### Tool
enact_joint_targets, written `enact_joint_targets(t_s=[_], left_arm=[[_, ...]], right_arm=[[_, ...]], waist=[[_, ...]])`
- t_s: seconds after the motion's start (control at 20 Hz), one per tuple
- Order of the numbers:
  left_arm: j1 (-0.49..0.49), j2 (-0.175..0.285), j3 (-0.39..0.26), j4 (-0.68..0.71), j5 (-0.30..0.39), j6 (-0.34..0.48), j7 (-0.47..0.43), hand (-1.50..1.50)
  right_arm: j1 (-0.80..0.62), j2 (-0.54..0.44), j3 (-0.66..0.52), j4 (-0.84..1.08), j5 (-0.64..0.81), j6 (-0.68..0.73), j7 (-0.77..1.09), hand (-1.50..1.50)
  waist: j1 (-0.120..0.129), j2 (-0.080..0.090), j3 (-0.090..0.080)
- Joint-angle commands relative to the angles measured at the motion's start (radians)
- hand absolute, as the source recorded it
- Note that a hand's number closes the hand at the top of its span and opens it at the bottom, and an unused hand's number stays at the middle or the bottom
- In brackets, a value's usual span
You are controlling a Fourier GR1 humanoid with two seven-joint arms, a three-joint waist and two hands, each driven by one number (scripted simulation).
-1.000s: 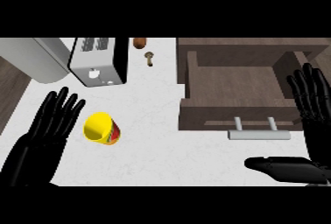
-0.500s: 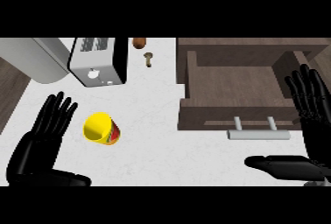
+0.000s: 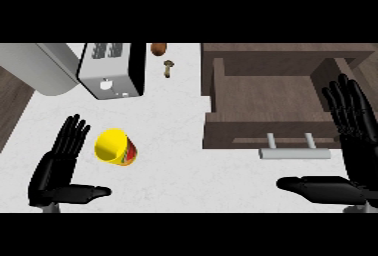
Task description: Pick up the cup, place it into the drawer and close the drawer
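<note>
The white bench (image 3: 177, 175) is seen under both robot hands. The drawer (image 3: 266, 97) is pulled open, and nothing is seen inside it. It lies just beside the right robot hand (image 3: 356, 135), on its thumb side, and well apart from the left robot hand (image 3: 57, 167). A toaster (image 3: 111, 70) is set far ahead of the left robot hand's fingertips.

Both robot hands are held wide open, with straight fingers and the thumb stuck out. Nothing is held by either one.

The yellow cup (image 3: 114, 147) stands upright on the bench, just beside the left robot hand, on the thumb side. It does not seem to be touched. The drawer's handle (image 3: 295, 153) is found just ahead of the right robot hand's thumb.

In the last second the left robot hand has been pulled back a little toward the lower edge, and its thumb has been swung out below the cup. The cup has not been moved. The right robot hand and the drawer have been left as they were.

So the pick-up has not been started yet. The left robot hand is probably being made ready for a grab. The cup must still be gripped, carried across to the drawer and put inside. Then the drawer must be pushed shut.
</note>
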Motion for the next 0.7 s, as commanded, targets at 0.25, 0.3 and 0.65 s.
enact_joint_targets(t_s=[0.25,0.3,0.65], left_arm=[[-0.140,0.019,0.046,0.443,-0.112,0.025,-0.271,-1.50],[-0.121,0.050,0.070,0.450,-0.084,-0.009,-0.262,-1.50],[-0.251,0.077,0.104,0.808,-0.115,-0.032,-0.516,-1.50]], right_arm=[[-0.059,-0.026,-0.052,0.062,-0.030,0.026,-0.001,-1.50],[0.014,-0.037,-0.049,-0.081,-0.060,0.048,0.072,-1.50],[-0.040,-0.012,-0.039,0.038,-0.024,0.036,0.005,-1.50]], waist=[[-0.002,0.001,0.000],[-0.004,0.000,0.000],[-0.003,0.001,-0.001]])
